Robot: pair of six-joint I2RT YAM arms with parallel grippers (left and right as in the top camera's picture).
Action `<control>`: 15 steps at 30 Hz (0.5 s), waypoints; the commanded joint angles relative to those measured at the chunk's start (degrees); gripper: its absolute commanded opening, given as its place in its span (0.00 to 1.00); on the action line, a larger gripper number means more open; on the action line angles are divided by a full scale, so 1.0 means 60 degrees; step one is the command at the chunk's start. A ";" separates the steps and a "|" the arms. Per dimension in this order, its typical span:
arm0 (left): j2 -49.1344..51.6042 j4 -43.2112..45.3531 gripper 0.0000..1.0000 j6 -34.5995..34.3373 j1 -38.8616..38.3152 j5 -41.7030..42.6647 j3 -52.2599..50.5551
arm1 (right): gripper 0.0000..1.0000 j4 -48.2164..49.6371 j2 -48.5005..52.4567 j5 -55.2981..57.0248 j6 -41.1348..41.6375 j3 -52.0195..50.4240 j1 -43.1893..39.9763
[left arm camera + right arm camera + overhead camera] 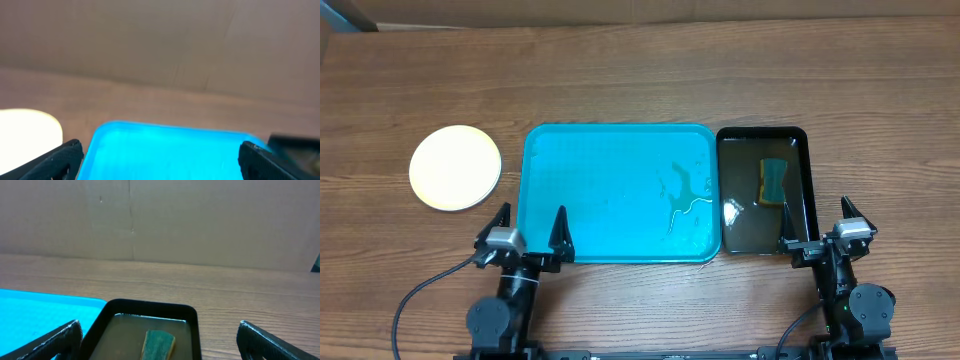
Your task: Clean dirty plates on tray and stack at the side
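Here, tray (600,190) lengthwise (left-to-right)

Top-down overhead; low wrist views; common tray (600,200)

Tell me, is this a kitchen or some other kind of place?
Probably a robot practice bench, not a real kitchen: a wooden table backed by cardboard, a left gripper and right gripper at its edge, and a sponge in a black tray.

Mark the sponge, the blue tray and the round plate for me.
sponge (775,181), overhead view, middle of its top face.
blue tray (600,190), overhead view, bare floor near its middle.
round plate (455,167), overhead view, centre of its face.
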 commanded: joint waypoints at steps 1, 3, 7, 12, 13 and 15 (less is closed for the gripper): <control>-0.0109 -0.0605 1.00 0.0499 0.0102 -0.0215 -0.0047 | 1.00 0.0058 -0.0095 0.0007 -0.0069 -0.0102 -0.0055; -0.0113 -0.0590 1.00 0.0907 0.0106 -0.0222 -0.0047 | 1.00 0.0058 -0.0095 0.0007 -0.0069 -0.0102 -0.0055; -0.0113 -0.0641 1.00 0.1359 0.0106 -0.0670 -0.0047 | 1.00 0.0058 -0.0095 0.0007 -0.0069 -0.0102 -0.0055; -0.0113 -0.0648 1.00 0.1366 0.0106 -0.0743 -0.0047 | 1.00 0.0058 -0.0095 0.0007 -0.0069 -0.0102 -0.0055; -0.0113 -0.0648 1.00 0.1366 0.0106 -0.0743 -0.0047 | 1.00 0.0058 -0.0095 0.0007 -0.0069 -0.0102 -0.0055; -0.0113 -0.0648 1.00 0.1366 0.0106 -0.0743 -0.0047 | 1.00 0.0058 -0.0095 0.0007 -0.0069 -0.0102 -0.0055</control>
